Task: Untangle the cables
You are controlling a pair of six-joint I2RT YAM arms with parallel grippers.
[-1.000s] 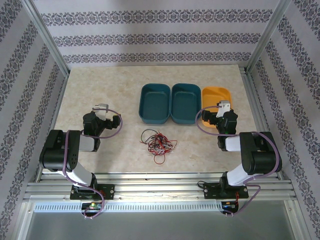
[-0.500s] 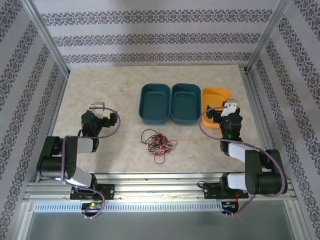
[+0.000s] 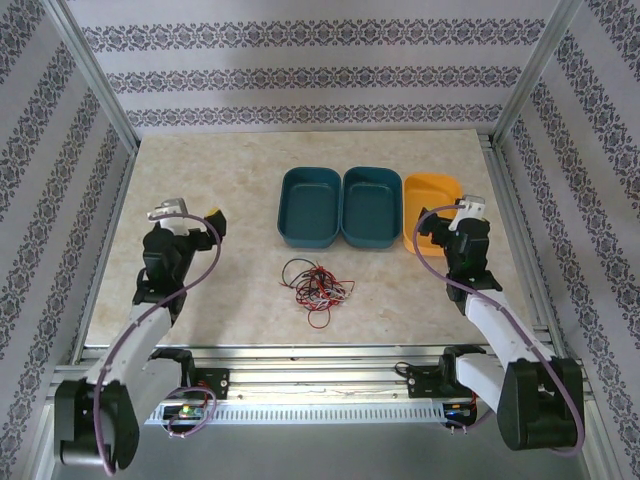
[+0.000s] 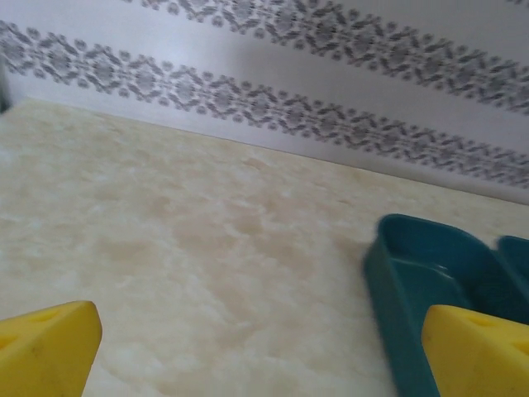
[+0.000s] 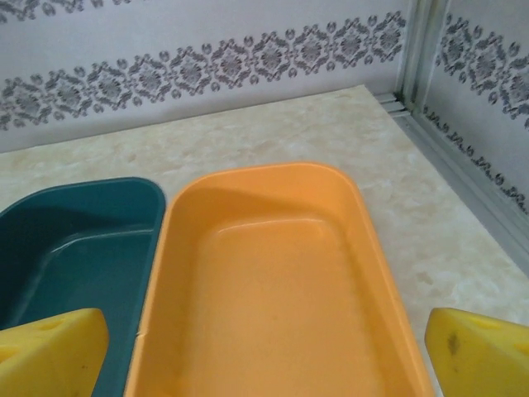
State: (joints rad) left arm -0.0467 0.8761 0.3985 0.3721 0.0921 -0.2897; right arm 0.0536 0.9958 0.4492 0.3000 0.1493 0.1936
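The left gripper (image 3: 188, 212) is held spread wide and empty above the left part of the surface (image 3: 230, 165), well apart from the work. The right gripper (image 3: 468, 208) is likewise spread, with nothing between its fingers, and is poised at the near end of the orange tray (image 3: 432, 187). Between the two arms, the cables (image 3: 315, 284) lie on the surface as one small tangle of red and dark strands, in front of the left teal tray (image 3: 310, 205) and the right teal tray (image 3: 372, 205). They are touched by neither gripper. The three trays are probably set in a row so that each freed cable can be given its own place. The untangling is judged not yet begun.
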